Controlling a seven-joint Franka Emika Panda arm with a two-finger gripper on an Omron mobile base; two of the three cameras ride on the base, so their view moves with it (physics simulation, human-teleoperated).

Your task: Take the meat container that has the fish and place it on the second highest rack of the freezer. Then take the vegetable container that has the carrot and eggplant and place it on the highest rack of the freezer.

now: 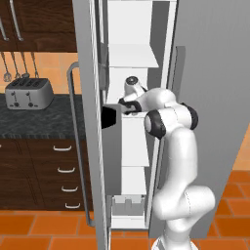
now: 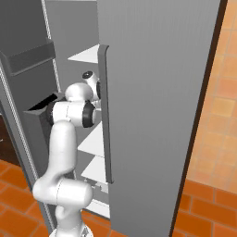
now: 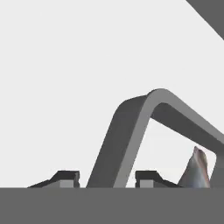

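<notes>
Left base view: white arm (image 1: 178,146) reaching from 5 o'clock into the open freezer (image 1: 127,122), wrist level with a white shelf (image 1: 133,57) further up at 12 o'clock; toaster (image 1: 28,93) on the dark counter (image 1: 44,122) at 9 o'clock

Right base view: arm bent into the freezer between the door bins (image 2: 32,58) at 10 o'clock and the grey wall at 3 o'clock; shelves stacked behind the elbow

Hand view: gripper (image 3: 103,178) at 6 o'clock with jaws parted, straddling the grey rim of the container (image 3: 131,127) without pinching it; silvery tip of the fish (image 3: 195,170) at 4 o'clock inside the rim; exact shelf impossible to tell
</notes>
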